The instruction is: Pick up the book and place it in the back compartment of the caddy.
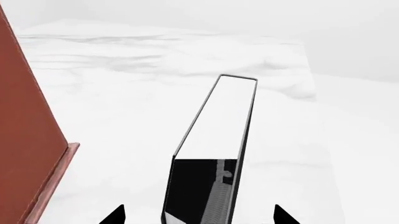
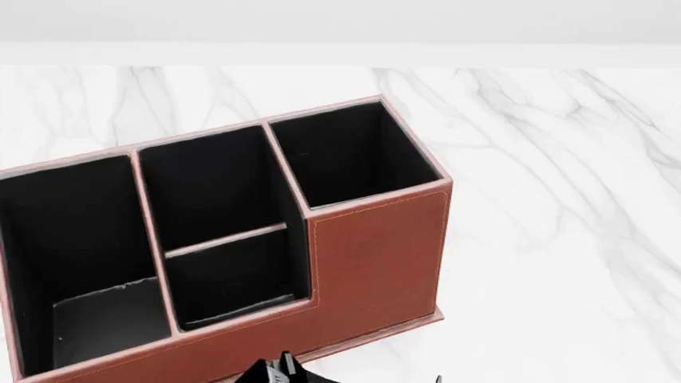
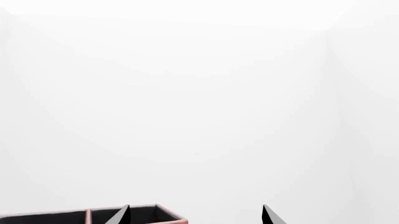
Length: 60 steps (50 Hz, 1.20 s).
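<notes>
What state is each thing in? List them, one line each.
Book: standing on edge between the left claw's fingertips, outside the caddy.
Caddy: upright on the table, compartments empty.
Left claw: open around the book, not gripping it.
Right claw: open, holding nothing.

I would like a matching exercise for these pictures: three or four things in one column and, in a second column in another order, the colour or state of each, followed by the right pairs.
Things
1. book
2. caddy
3. table
4. right end effector

Colour or state
A. white marble with grey veins
B. red-brown outside, black-lined compartments
C. black covers, white page edges, between the left end effector's fingertips
D. fingertips apart, nothing between them, raised in front of the caddy

Pairs: 1-C, 2-B, 3-A, 4-D
</notes>
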Motion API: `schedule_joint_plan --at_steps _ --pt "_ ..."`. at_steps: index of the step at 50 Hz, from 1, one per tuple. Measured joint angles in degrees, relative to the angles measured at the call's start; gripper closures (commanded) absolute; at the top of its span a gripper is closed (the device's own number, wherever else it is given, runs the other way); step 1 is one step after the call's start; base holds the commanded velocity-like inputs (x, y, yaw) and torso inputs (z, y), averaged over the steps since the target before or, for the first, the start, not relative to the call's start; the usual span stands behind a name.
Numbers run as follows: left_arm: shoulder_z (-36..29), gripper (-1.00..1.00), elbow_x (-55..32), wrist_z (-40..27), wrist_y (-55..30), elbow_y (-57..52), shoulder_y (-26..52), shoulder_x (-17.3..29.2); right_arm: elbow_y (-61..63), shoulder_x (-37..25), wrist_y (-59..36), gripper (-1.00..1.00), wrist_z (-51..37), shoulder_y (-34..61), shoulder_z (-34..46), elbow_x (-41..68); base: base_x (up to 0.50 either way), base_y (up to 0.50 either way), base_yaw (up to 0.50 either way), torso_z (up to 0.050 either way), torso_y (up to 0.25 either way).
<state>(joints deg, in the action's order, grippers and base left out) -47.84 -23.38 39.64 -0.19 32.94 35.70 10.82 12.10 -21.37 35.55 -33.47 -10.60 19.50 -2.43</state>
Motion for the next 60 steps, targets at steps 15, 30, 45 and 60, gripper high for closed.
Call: schedule_joint_plan --at_steps 15,30,45,60 --pt "-0.8 1.0 0.64 0.73 1.48 4.36 0.69 -1.77 0.08 -0.17 -0.04 -1.0 -0.21 0.06 0.12 0.09 0.0 0.0 0.0 0.0 0.0" --pt "-0.98 1.0 0.8 0.95 2.88 5.76 0.98 -1.94 0.03 -0.34 0.07 -1.0 -0.42 0.1 0.24 0.2 0.0 0.0 0.0 0.0 0.0" --pt "-0.4 1.0 1.02 -1.6 0.72 0.09 0.2 2.43 0.07 -0.51 -0.03 -1.0 -0.69 0.16 0.25 0.28 0.0 0.0 0.0 0.0 0.0" --pt "1.44 1.0 0.81 -5.24 -2.09 -7.52 -0.44 7.78 0.37 -0.65 0.03 -1.0 -1.03 -0.04 0.27 0.14 0.0 0.0 0.0 0.0 0.001"
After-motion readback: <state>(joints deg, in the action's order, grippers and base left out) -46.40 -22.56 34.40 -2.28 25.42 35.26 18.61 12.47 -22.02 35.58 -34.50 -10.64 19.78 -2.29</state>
